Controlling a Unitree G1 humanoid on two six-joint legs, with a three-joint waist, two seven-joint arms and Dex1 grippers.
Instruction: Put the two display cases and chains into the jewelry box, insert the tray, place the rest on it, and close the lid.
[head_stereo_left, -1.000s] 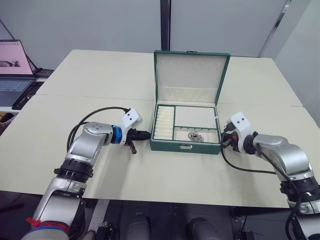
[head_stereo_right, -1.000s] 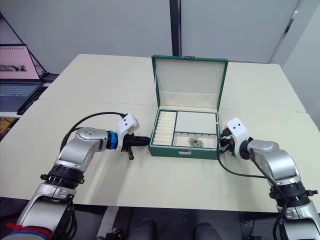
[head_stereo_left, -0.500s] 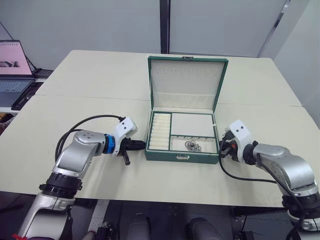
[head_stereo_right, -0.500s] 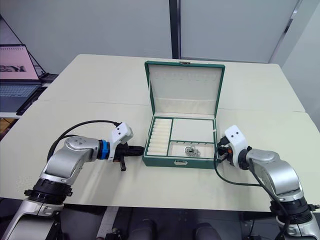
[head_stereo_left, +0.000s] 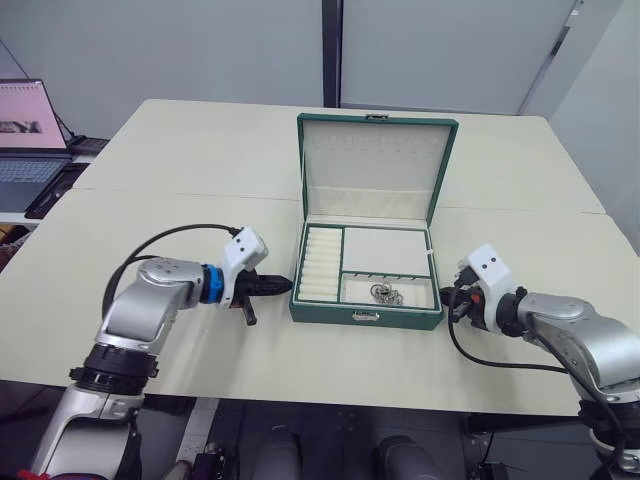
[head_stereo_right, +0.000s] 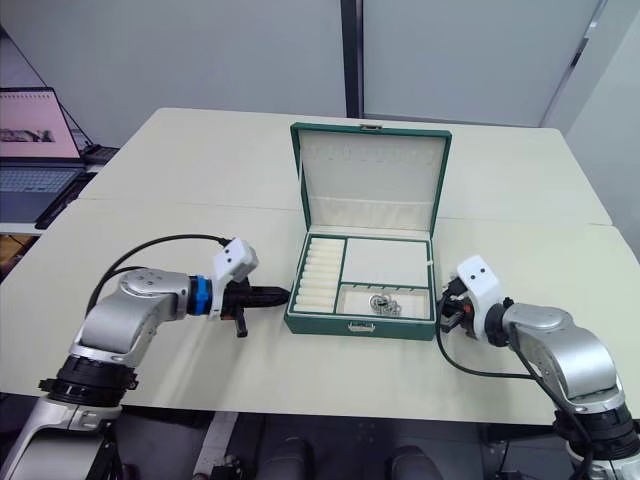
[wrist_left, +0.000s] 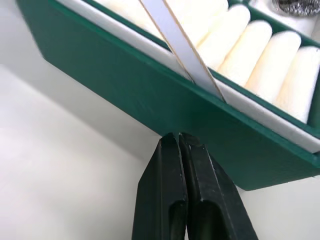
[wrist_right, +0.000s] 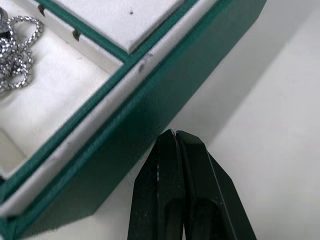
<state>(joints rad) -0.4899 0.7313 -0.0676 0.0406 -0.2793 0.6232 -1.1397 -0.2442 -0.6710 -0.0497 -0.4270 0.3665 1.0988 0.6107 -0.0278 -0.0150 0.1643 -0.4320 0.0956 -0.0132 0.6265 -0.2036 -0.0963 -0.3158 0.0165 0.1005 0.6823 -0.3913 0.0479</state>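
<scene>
The jewelry box (head_stereo_left: 367, 300) stands open near the front edge of the table (head_stereo_left: 160, 180), about midway along it, its lid (head_stereo_left: 376, 167) upright on the rear hinge. The tray (head_stereo_left: 368, 277) already sits in the box, its ring rolls toward the left and a small cluster of chains (head_stereo_left: 386, 293) in the front compartment near the clasp. The left gripper (wrist_left: 180, 142) has its fingers pressed together, their tips touching or just short of the box's left wall; the right gripper (wrist_right: 174, 136) is likewise closed on nothing, its tips just beside the right wall. Judging from this, what remains is closing the lid. The box looks stiff and fairly heavy for its size, with smooth sides that closed fingers can push but not grip, so it will probably slide on the table rather than tip. The lid is a rigid hinged panel, best caught at its top edge or pushed from behind near the middle, so that it swings down evenly. The chains are light and loose, and a jolt could shift them.
</scene>
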